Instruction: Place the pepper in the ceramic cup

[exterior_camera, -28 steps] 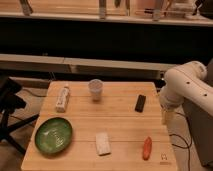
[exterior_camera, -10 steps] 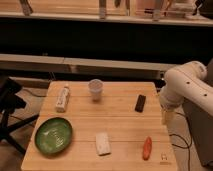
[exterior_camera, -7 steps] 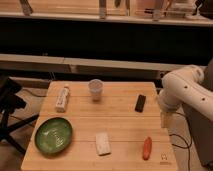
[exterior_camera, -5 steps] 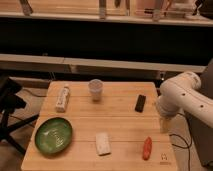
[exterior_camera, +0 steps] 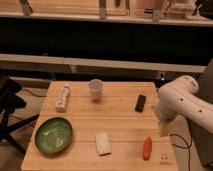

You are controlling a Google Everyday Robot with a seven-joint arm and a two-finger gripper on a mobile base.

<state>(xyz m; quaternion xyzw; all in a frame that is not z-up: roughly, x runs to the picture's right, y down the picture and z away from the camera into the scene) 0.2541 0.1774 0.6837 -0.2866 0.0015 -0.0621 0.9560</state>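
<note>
Wooden table (exterior_camera: 120, 120): pepper (exterior_camera: 147, 148) lying near front right edge, cup (exterior_camera: 95, 90) upright at back, well apart. Gripper (exterior_camera: 164, 128) positioned just above-right of pepper, jaws released, nothing held. Risk: pepper rolled off edge if nudged off-centre.

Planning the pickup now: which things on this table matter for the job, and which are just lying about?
Job: small orange-red pepper; pale grey-white ceramic cup; open pincer, poised right of the pepper, apart from it.
Lying about: white labelled bottle; black rectangular block; green round dish; white flat pad.
</note>
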